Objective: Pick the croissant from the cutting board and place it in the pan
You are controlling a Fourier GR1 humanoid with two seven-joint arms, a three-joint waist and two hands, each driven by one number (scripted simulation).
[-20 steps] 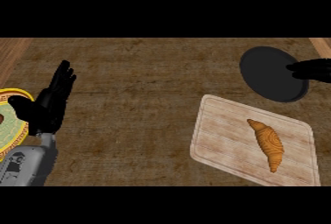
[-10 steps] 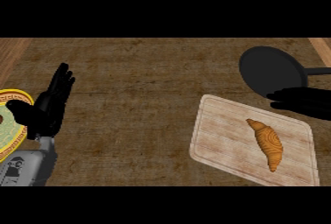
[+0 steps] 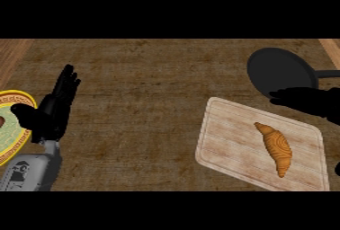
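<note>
The right robot hand point(image 3: 312, 101), fingers relaxed and apart, hovers at the frame's right past the far edge of the pale wooden cutting board point(image 3: 229, 148), just below the round black pan point(image 3: 279, 67). The golden-brown croissant point(image 3: 276, 147) lies on the board, untouched. The left robot hand point(image 3: 53, 112) rests open at left, beside a yellow-rimmed plate point(image 3: 16, 96), on the brown desk point(image 3: 146, 90). No writing is legible.

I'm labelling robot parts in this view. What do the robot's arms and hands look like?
Left hand: black, with slim fingers and a thumb, on a light grey forearm carrying dark markings. Right hand: also black; its forearm is out of view.
</note>
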